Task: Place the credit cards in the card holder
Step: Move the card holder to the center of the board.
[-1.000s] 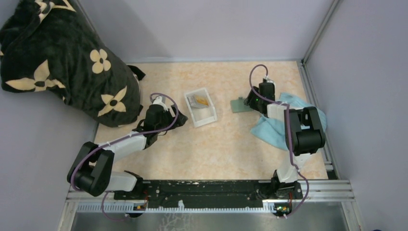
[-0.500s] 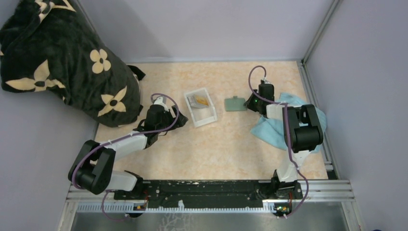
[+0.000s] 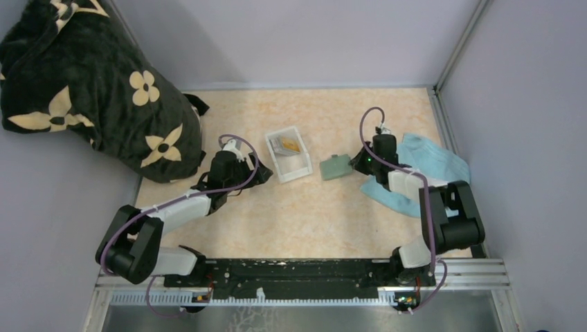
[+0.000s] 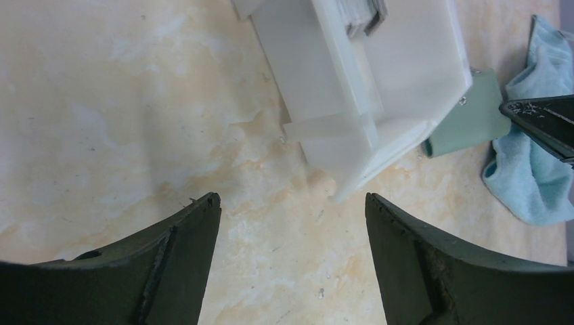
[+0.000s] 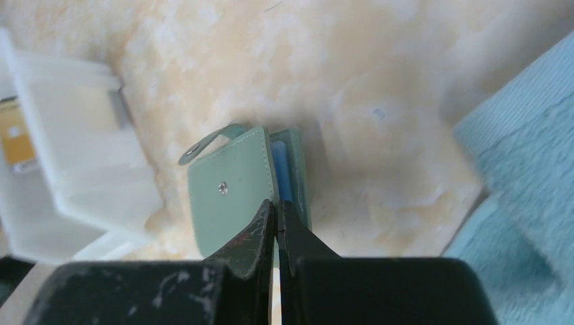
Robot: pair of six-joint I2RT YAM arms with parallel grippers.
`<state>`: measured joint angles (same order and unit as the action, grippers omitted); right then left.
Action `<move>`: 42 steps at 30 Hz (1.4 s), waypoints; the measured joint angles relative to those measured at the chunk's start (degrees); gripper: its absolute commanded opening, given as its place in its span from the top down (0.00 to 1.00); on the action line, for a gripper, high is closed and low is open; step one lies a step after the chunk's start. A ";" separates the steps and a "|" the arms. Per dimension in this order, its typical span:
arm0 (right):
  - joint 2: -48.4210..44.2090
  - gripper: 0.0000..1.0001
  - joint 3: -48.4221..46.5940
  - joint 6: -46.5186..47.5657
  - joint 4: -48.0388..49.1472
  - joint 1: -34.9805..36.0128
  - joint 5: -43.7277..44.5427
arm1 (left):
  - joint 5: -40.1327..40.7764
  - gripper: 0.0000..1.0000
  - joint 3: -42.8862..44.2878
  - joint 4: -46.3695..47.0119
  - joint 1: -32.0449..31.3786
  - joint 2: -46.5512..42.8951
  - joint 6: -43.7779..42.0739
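The grey-green card holder (image 3: 336, 167) lies on the table just right of the white tray (image 3: 299, 169); it also shows in the left wrist view (image 4: 470, 112). In the right wrist view the card holder (image 5: 233, 186) is slightly parted, showing a blue inside. My right gripper (image 3: 356, 164) (image 5: 277, 206) is shut on one leaf at its near edge. The credit cards (image 3: 287, 144) (image 4: 365, 13) sit in the tray's far end; an orange one (image 5: 15, 139) shows at the frame edge. My left gripper (image 3: 257, 173) (image 4: 293, 203) stands open over bare table, left of the tray, holding nothing.
A light blue towel (image 3: 415, 166) (image 4: 535, 169) (image 5: 521, 169) lies under and behind the right arm. A big black bag with cream flowers (image 3: 90, 90) fills the back left corner. Metal rails and walls close in the table on the right and at the back.
My right gripper has shut on the card holder and drawn it toward the near side, nearer the tray. The right arm's elbow swung down. The left arm has stayed put.
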<state>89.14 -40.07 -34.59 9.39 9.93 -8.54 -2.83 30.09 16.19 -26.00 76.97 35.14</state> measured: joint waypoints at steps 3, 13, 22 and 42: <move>-6.60 1.00 2.32 -0.50 -1.75 3.56 2.12 | -0.96 0.19 -0.11 -0.92 -0.66 -2.03 0.39; -22.18 1.00 9.31 -4.04 -12.83 17.35 11.15 | -4.24 0.21 -1.20 -6.88 -4.63 -11.93 1.51; -31.17 1.00 10.21 -6.67 -22.56 27.87 15.17 | -5.22 0.26 -2.16 -11.34 -9.20 -17.18 2.16; -10.56 1.00 -4.46 8.33 -26.18 31.58 0.90 | -5.79 0.27 -0.09 -17.97 -17.79 -14.29 0.79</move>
<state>78.59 -44.53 -26.26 -16.80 41.52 -7.64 -8.62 30.00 -1.78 -43.79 62.67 35.92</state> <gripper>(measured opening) 0.010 0.726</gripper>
